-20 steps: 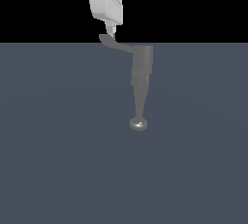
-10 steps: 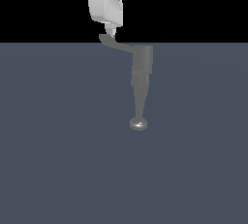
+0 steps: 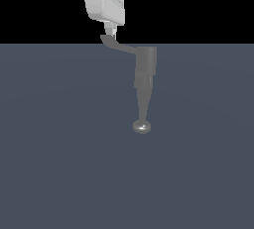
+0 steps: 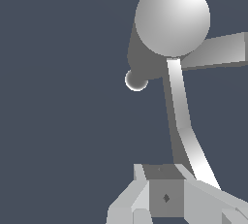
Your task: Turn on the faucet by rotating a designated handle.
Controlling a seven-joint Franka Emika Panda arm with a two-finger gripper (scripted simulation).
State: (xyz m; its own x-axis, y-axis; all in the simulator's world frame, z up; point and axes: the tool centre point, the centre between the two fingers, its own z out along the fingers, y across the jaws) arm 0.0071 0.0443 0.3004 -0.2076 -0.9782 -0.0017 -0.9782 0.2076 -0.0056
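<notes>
- My end effector [image 3: 112, 30] hangs directly above the outer tip of the handle [image 3: 119, 46], in contact with it.
- Finger state: I cannot tell. In the wrist view the finger bases [image 4: 164, 196] fill the foreground and the tips are hidden. The exterior view shows only one narrow point below the white body.
- The handle runs from its widened tip, under my end effector, to the top of the faucet [image 3: 145, 72]. In the wrist view it reads as a pale bent strip [image 4: 181, 121] leading away from me.
- Step in hand, by my judgement: approach is complete and contact is made. Rotation has just begun.
- Next move calls for a firm bearing on the tip, then a sideways sweep around the faucet's upright axis. Pressing straight down would achieve little.
- The tip is thin and upturned, so I judge a slip off its edge the chief risk.
- Beyond the handle stands the blocky body, then the tapering spout, ending at the knob [image 3: 142, 127].
- Open room: the surface [image 3: 54, 148] shows nothing else on either side of the faucet, so the sweep has free passage. Only the body itself limits the arc.
</notes>
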